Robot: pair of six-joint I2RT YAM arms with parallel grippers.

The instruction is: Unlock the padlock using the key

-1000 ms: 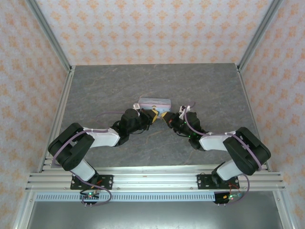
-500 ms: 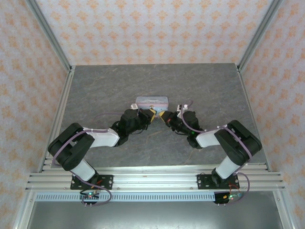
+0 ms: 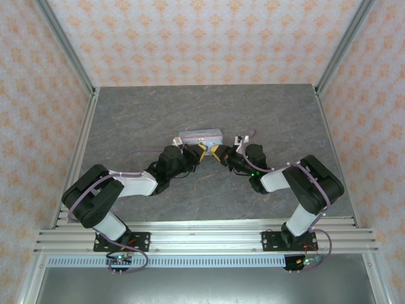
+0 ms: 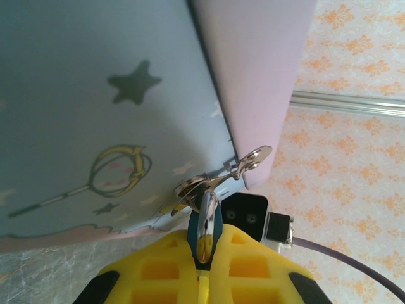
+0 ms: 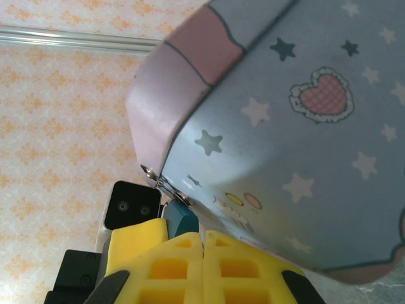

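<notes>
The padlock point(image 5: 179, 218) sits mostly hidden behind the right gripper point(image 5: 203, 239) — one teal corner shows; the tin point(image 5: 285, 158) runs off-frame.

The tin point(image 5: 304, 158) is pale blue with dark and white stars, a pink checked heart and a pink band. The padlock point(image 5: 180, 220) is teal. Left fingers point(image 4: 250, 253) and right fingers point(image 5: 152, 244) are yellow. The table point(image 3: 209, 107) is mottled grey, the walls point(image 3: 209, 38) peach with orange motifs.

Top camera: above and behind the arm bases, looking down on the whole table point(image 3: 126, 114). Wrist cameras: looking out past the left gripper point(image 4: 204, 244) and right gripper point(image 5: 203, 237), very near the tin point(image 3: 200, 135). All views share the tin; the wrist views share its padlock point(image 4: 204, 231) from opposite sides.
</notes>
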